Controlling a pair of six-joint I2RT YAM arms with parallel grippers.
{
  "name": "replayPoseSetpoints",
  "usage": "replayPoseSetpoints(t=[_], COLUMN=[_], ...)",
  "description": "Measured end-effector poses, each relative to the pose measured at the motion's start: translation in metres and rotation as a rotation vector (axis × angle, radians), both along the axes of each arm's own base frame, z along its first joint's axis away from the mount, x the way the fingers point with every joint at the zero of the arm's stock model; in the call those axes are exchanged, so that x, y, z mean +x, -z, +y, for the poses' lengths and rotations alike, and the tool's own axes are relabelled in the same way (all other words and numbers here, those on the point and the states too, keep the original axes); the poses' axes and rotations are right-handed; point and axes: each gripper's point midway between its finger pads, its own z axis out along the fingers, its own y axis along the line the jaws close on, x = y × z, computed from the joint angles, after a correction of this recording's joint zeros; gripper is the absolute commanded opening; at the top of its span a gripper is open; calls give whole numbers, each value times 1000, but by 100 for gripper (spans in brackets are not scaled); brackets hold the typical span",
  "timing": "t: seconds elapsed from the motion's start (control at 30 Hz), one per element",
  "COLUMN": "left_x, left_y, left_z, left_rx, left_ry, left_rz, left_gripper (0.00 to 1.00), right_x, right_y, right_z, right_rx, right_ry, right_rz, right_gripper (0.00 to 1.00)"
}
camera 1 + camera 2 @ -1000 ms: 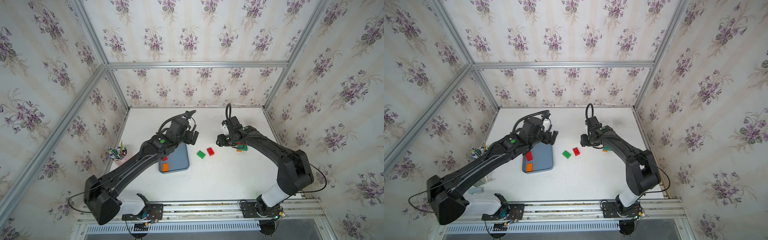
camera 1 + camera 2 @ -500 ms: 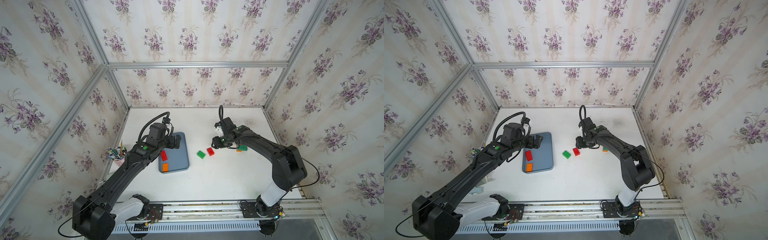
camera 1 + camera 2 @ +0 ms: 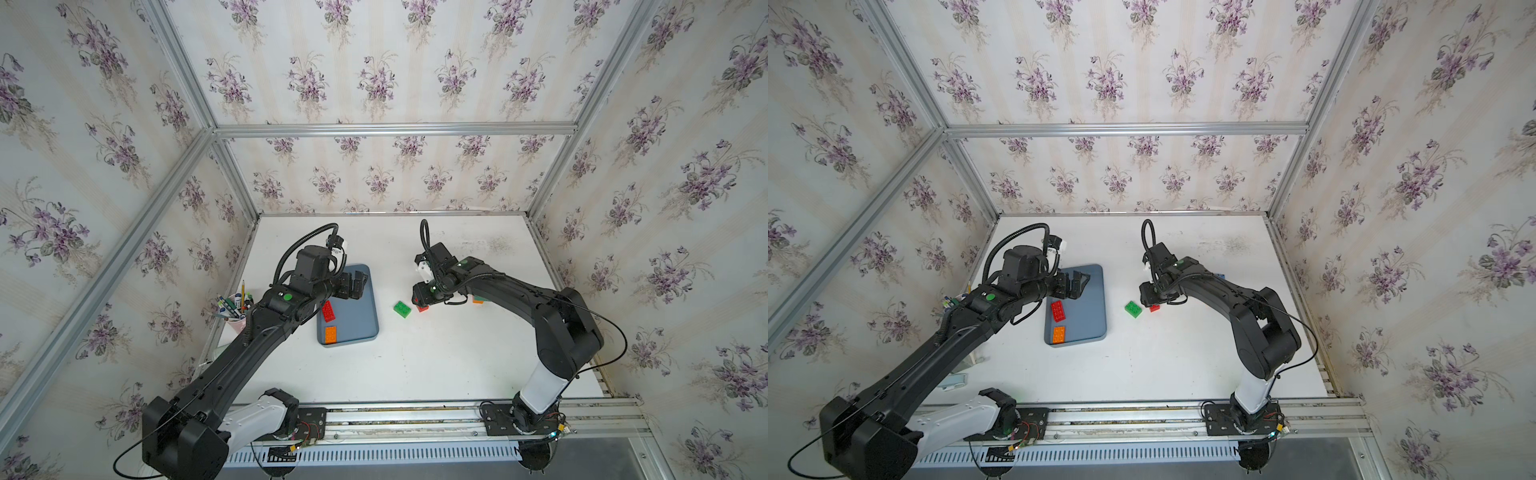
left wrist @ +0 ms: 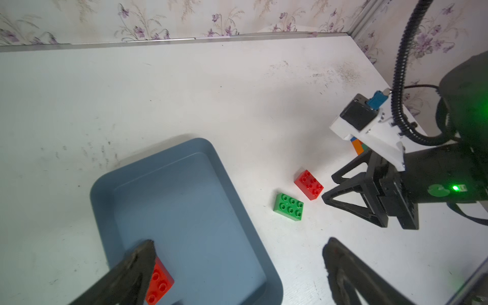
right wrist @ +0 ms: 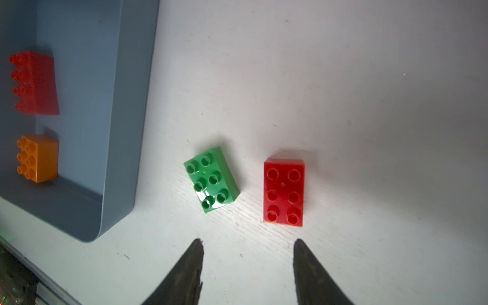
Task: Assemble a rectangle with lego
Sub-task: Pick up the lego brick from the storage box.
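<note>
Lego long red brick (image 5: 34,84), orange brick (image 5: 39,158) in tray (image 5: 124,132); green brick (image 5: 211,179), short red brick (image 5: 284,192) on counter (image 5: 343,92) beside it, green skewed off red's axis. I see left hand (image 4: 240,241), right hand (image 5: 248,243) both agape, empty.

Table (image 3: 415,365) holds tray (image 3: 349,341), green brick (image 3: 402,309), red brick (image 5: 284,192), apparently orange brick (image 4: 357,146).

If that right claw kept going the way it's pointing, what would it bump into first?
Most likely the loose red brick: it lies just ahead of the right gripper, in line with one of its fingers. The green brick sits further on, before the other. How high it rides is unclear.
</note>
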Motion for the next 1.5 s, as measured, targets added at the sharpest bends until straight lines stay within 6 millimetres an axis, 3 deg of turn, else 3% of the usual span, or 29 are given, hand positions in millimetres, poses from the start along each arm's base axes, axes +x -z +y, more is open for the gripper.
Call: replayPoseSetpoints(t=[0.13,0.23,0.3,0.57,0.77,0.93,1.27,1.5], left_x=[-1,-14,-26,-74,-94,-105,-109,-107], left_y=[-1,-12,-19,-37,-36,-38,-35,-31], left_z=[37,70,84,131,163,178,182,181], left_rx=[55,66,73,116,215,255,266,273], left_ry=[-170,-300,-350,-511,-650,-720,-740,-735], left_rz=[20,-10,-40,-168,-187,-196,-193,-181], left_gripper=[100,100,100,100,100,100,100,100], right_x=[9,11,11,-15,-32,-40,-47,-54], right_y=[-34,-60,-68,-48,-32,-16,26,31], right_z=[43,88,113,186,233,251,260,269], right_rx=[46,112,139,147,155,142,102,131], right_ry=[-69,-156,-193,-307,-362,-385,-386,-402], right_rz=[-89,-155,-175,-183,-199,-195,-137,-121], right_gripper=[55,55,55,55,55,55,55,55])
